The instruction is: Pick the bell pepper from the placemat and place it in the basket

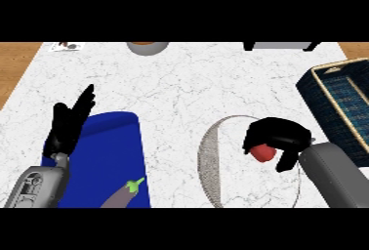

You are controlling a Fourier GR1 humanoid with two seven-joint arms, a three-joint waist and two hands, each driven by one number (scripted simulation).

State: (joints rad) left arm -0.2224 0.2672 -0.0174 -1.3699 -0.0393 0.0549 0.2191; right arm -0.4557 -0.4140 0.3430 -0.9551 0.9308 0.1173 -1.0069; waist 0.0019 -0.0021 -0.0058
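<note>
- The right hand (277, 136) is curled over the red bell pepper (263, 153), thumb still open and apart from it, with the pepper showing red below the black palm.
- The bell pepper, not yet gripped, shows under that hand at the right part of the white marble placemat (209, 151), whose grey rim curves in an arc just left of the hand; whether the pepper touches the mat cannot be told.
- The grey right forearm (338, 178) runs from the hand down to the lower right, right of the placemat.
- The dark blue plaid basket (342, 105) sits to the upper right of the placemat, at the view's right edge, near the right hand but apart from it.
- The left hand (71, 124) is well to the left of the placemat, fingers straight and pointing up, holding nothing, resting over the left edge of a blue cloth mat (115, 146).
- An eggplant (122, 194) with a green stem lies on the lower end of that blue mat, left of the placemat and partly cut off by the lower edge.
- On the white marble counter (180, 83), far above the placemat, a grey round pot (147, 47) shows at the top edge, partly cut off.
- A dark-legged object (281, 46) also stands at the top edge, above and right of the placemat; what it is cannot be told.
</note>
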